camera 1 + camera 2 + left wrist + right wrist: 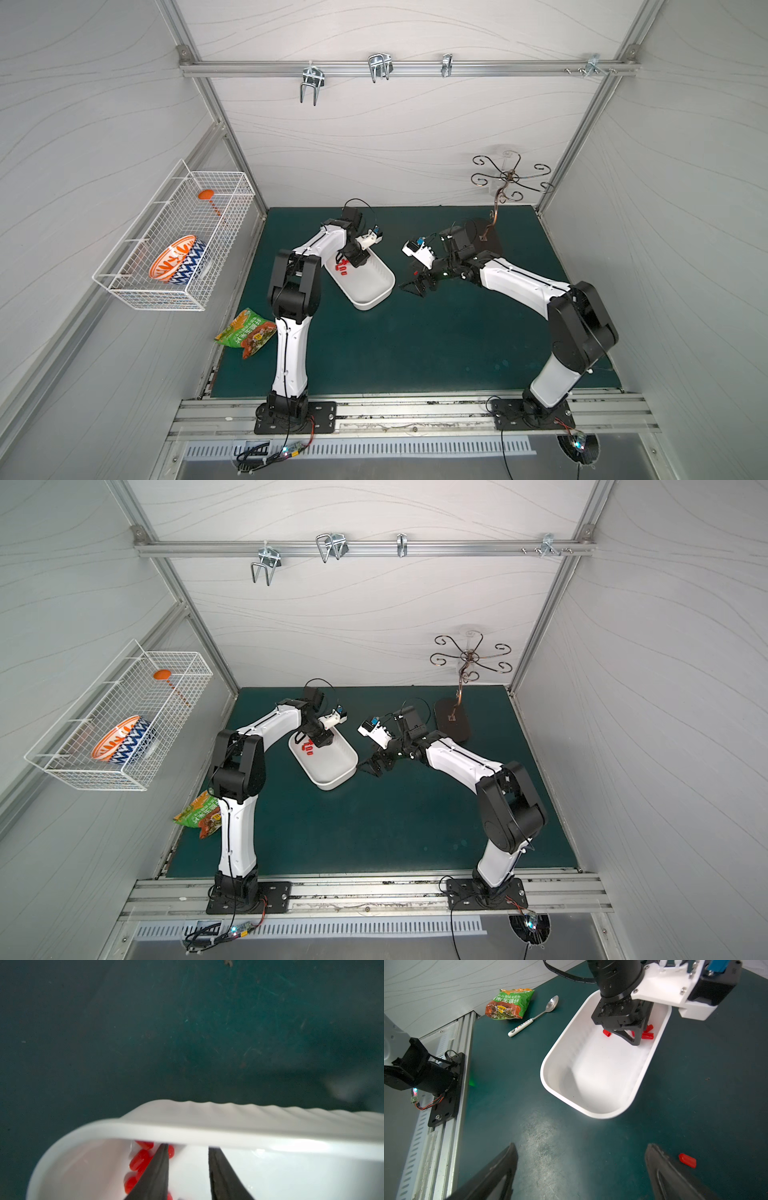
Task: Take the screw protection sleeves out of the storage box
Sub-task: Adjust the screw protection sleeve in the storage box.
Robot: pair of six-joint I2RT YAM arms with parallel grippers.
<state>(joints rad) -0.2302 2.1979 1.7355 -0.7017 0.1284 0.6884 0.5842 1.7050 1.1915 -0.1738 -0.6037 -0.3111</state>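
Note:
The white storage box (pixel 374 305) (pixel 332 785) lies on the green mat between the two arms. Several red screw protection sleeves (pixel 343 266) (pixel 138 1160) (pixel 647 1035) are bunched at its far end. My left gripper (pixel 357 261) (pixel 188 1147) (pixel 633 1040) reaches down into that end. Its jaws stand a little apart with only white floor between them, and the sleeves lie beside one finger. My right gripper (pixel 415 286) (pixel 579 1147) hovers wide open over the mat just right of the box. One loose sleeve (pixel 687 1160) lies on the mat beside its finger.
A green snack bag (pixel 247 334) (pixel 508 1004) and a spoon (pixel 533 1019) lie on the mat near the left arm. A wire basket (pixel 166 245) holding a patterned bowl hangs on the left wall. A hook stand's dark base (pixel 490 239) sits behind the right arm.

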